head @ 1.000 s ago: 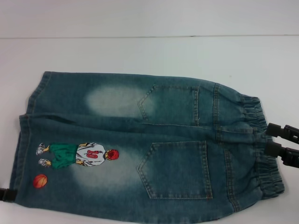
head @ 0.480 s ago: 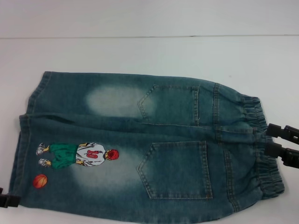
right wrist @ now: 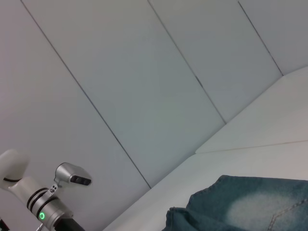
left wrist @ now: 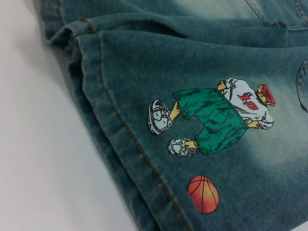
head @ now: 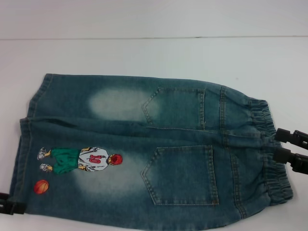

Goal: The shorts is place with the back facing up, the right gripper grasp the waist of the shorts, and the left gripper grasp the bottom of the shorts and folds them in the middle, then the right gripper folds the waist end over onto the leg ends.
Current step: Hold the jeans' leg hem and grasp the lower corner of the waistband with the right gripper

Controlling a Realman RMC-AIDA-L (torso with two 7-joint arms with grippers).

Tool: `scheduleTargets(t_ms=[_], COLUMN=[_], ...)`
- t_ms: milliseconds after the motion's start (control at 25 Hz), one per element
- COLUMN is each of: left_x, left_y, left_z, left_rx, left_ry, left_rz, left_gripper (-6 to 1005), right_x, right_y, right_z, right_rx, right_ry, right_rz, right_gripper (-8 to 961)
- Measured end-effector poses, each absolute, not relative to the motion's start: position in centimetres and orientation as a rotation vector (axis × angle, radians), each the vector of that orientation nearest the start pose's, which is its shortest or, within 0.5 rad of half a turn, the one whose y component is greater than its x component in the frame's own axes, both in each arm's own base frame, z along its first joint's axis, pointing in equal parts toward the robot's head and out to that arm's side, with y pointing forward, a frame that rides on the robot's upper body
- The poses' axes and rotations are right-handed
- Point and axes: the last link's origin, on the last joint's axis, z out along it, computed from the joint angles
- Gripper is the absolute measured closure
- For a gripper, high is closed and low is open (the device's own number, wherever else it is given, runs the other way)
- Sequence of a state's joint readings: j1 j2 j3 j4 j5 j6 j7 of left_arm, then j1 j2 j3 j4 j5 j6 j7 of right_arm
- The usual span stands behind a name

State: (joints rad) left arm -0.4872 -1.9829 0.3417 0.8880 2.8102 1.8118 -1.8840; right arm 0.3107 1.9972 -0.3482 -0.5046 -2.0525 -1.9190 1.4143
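**Denim shorts, back side up, on a white desk**

Denim shorts (head: 144, 149): laid flat across the middle and near part of the desk (head: 144, 53), waist toward the desk's right edge, leg ends toward its left edge. Faded blue-green wash with two pale patches. Two back pockets (head: 182, 175) face up. Elastic gathered waistband (head: 269, 149) at the right end. The near leg carries a printed basketball player (head: 79, 160) in green shorts and a red cap, with an orange basketball (head: 41, 186) beside his feet, close to the leg hem (left wrist: 120, 130). The two legs overlap slightly along the middle seam.

Right gripper (head: 284, 146): black, at the waistband near the desk's right edge. Its two fingers stand spread, one above the other, tips touching or just beside the elastic; they pinch no cloth that shows.

Left gripper (head: 8, 206): black, at the desk's near left corner, just beside the near leg's hem corner. Only a small part shows; I cannot tell whether its jaws are spread or pressed together.
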Motion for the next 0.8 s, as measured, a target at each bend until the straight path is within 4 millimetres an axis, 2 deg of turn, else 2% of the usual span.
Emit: scheduleTargets(t_ms=[360, 800], left_x=[-36.0, -34.9], left_y=[26.3, 27.5], left_z=[7.8, 7.3], left_rx=[-2.548, -2.602], left_ry=[-1.556, -1.503], left_rz=[0.073, 0.052], left_gripper=[127, 128], right_x=[32.6, 32.7], right_y=[22.9, 22.8], right_z=[4.8, 4.8], right_rx=[-2.502, -2.501], right_ry=[1.021, 1.023], right_rz=[1.130, 1.130], right_gripper=[41, 41])
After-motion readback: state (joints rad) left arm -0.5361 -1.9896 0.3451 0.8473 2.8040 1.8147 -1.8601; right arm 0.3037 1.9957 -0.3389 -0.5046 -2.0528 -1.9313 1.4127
